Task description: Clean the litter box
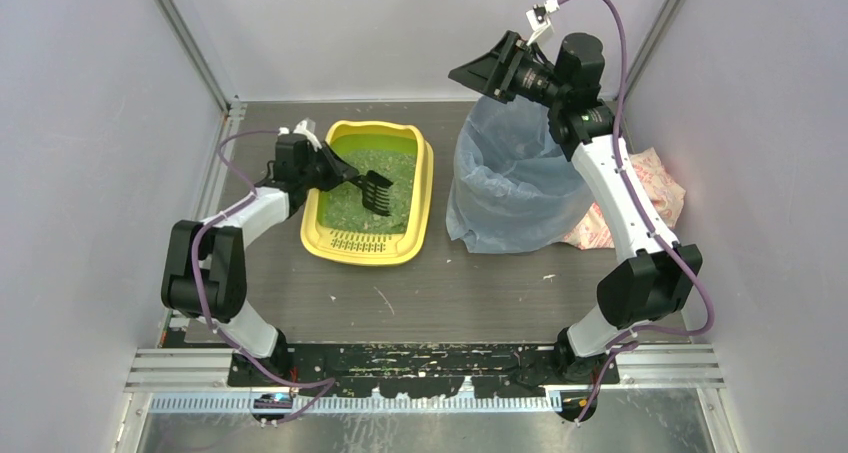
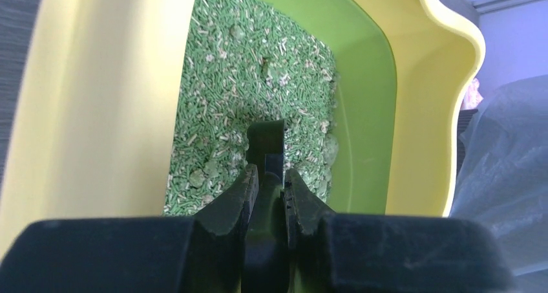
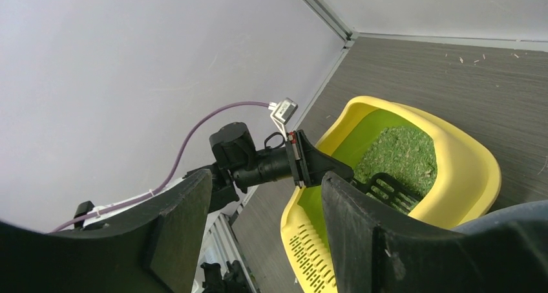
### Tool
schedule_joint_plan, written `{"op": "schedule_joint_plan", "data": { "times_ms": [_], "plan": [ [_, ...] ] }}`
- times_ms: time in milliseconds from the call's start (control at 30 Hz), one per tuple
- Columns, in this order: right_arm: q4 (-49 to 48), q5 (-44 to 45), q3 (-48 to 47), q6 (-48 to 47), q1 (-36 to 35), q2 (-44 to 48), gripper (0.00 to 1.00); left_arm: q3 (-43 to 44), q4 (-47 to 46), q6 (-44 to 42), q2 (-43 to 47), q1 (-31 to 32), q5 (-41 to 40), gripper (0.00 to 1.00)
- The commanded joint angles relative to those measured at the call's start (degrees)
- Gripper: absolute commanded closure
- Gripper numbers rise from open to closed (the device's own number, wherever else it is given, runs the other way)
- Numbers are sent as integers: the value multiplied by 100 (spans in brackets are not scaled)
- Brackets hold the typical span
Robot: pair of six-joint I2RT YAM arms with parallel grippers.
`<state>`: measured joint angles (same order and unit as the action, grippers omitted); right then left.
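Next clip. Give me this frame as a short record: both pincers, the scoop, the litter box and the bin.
litter box: yellow tray, grate end nearest the arms, green litter inside
scoop: black, slotted, head down at the litter
bin: blue bag liner, right of the litter box, apart from it
left pincer: shut on the scoop handle
right pincer: open, empty, raised above the bin
stage: scoop not yet at the bin
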<state>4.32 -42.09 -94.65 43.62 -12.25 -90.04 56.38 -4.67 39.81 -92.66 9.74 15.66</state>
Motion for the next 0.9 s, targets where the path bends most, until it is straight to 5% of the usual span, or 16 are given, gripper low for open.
{"op": "schedule_joint_plan", "data": {
  "times_ms": [0, 300, 567, 867],
  "plan": [
    [-395, -114, -9, 182, 23, 31, 32, -313, -608, 493, -173, 66, 498, 100],
    [-397, -151, -22, 217, 23, 28, 32, -320, -958, 737, -112, -49, 834, 100],
    [-533, -168, 44, 296, 21, 8, 32, 348, 257, -78, 325, -225, 879, 100],
    [-860, -221, 226, 511, 21, 20, 32, 569, 454, -131, 549, -296, 1026, 100]
  ]
}}
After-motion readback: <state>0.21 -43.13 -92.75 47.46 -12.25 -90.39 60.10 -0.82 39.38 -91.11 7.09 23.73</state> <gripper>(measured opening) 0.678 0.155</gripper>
